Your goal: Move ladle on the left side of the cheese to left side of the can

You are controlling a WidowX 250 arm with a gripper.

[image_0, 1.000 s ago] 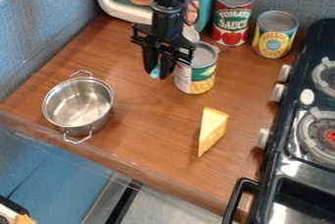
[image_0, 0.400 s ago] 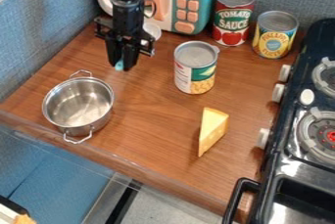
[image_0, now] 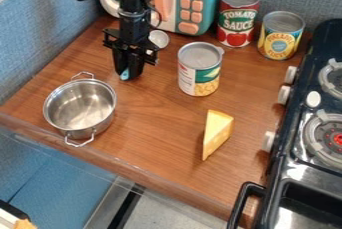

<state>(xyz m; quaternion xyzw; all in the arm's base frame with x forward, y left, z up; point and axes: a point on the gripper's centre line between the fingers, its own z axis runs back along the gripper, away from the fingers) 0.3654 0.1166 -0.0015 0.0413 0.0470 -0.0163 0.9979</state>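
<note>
Left of the corn can (image_0: 200, 69), my gripper (image_0: 127, 75) hangs low over the wooden counter, shut on the ladle, whose light blue handle tip (image_0: 124, 74) pokes out between the fingertips. The ladle's pale round bowl (image_0: 159, 38) shows behind the gripper to the right, up and left of the can; its middle stretch is hidden by the gripper. A yellow cheese wedge (image_0: 217, 134) lies on the counter in front of the can, slightly to the right.
A steel pot (image_0: 79, 108) with two handles stands at the left. Behind are a toy microwave (image_0: 190, 3), a tomato sauce can (image_0: 238, 17) and a pineapple can (image_0: 280, 35). The stove (image_0: 304, 138) borders the counter (image_0: 153, 128) on the right.
Over the last second my gripper and the ladle have moved left, away from the can. Since the middle frame they have shifted slightly right and toward the camera. The can and cheese have stayed put.
</note>
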